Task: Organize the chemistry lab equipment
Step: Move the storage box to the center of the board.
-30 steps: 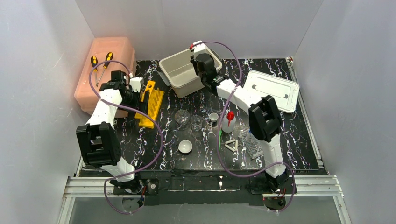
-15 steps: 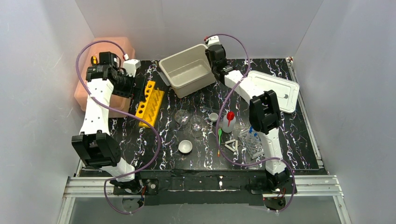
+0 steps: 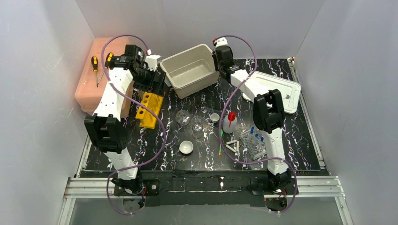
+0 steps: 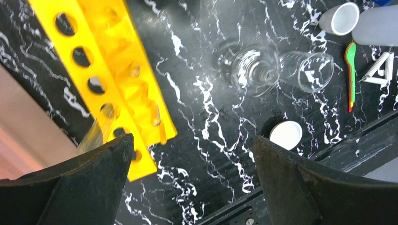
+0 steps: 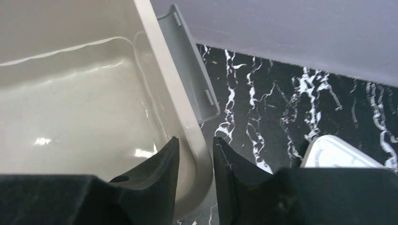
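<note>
Yellow tube rack (image 4: 117,84) at mat's left, directly under my left gripper (image 4: 190,143).
Left jaws spread wide, holding nothing. Glass flask (image 3: 183,117), white bowl (image 3: 186,147), squeeze bottle (image 3: 229,123) and green spoon (image 3: 220,140) lie mid-table, well apart from both grippers. My right gripper (image 5: 196,140) is clamped on the beige bin (image 5: 159,84) wall, far back.

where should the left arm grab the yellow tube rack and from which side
Probably across the narrow width of the yellow rack, near mid-length, coming down from above. It lies long and low on the table, so its long edges give opposing faces to pinch; the holed top gives none. The left gripper hangs nearby, jaws open.
</note>
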### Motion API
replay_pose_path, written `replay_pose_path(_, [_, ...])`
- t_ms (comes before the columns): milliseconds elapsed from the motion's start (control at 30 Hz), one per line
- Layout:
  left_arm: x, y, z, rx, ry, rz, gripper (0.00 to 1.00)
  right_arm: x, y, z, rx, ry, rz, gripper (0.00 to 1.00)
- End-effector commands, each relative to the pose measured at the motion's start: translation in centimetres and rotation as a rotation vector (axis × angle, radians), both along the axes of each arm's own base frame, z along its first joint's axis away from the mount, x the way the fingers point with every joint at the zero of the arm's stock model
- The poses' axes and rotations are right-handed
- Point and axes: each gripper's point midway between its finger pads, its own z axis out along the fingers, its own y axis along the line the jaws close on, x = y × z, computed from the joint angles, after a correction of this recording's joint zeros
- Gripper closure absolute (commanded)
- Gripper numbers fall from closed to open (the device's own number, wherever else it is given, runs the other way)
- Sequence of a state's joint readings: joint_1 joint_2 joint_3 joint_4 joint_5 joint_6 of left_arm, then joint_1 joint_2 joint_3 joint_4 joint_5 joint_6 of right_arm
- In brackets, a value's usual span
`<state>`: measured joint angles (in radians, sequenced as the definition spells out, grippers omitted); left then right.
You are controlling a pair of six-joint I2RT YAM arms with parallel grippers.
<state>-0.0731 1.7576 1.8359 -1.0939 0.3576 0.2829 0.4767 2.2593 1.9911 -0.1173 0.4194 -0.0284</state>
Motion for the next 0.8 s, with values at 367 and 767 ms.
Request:
replay_pose_path(367, [9.0, -5.6, 2.4, -0.058, -0.160, 0.000, 0.02, -6.6, -1.8, 2.8, 0.242, 0.049, -0.040, 0.80])
replay_pose_path(767, [7.1, -7.3, -0.7, -0.052, -0.087, -0.066, 0.02, -13.8, -3.8, 1.3, 0.278, 0.253, -0.077, 0.84])
